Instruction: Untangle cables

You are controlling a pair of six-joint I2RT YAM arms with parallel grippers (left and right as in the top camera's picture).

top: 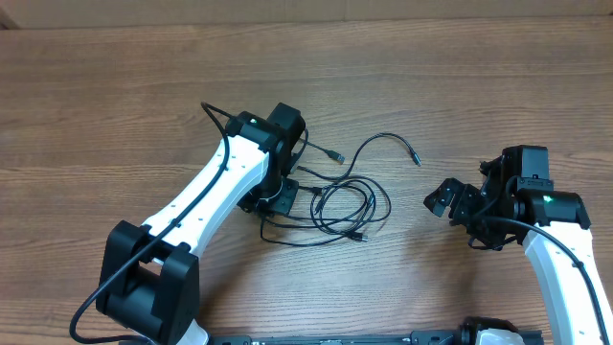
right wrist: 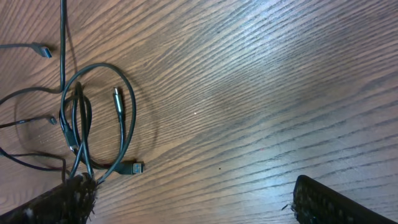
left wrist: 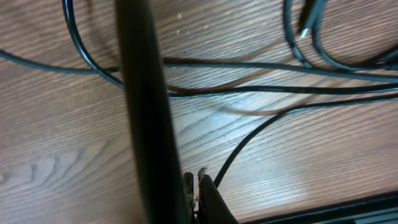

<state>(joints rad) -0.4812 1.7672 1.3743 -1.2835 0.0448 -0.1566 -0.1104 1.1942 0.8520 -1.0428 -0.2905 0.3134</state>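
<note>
wood-grain table (top: 498, 77) fills view. left arm (top: 215, 187) hides 9 o'clock edge of cables (top: 347, 204), tangled mid-table. right gripper (right wrist: 193, 202) wide open, empty. left gripper (left wrist: 196, 186) closed; one strand meets tips, pinch unclear.

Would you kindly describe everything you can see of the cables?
The cables are thin, flexible black cords lying in loose, overlapping loops on the wooden table. Small dark or metallic plugs tip their free ends. The shut left gripper seems to pinch one strand at the tangle's left edge.
</note>
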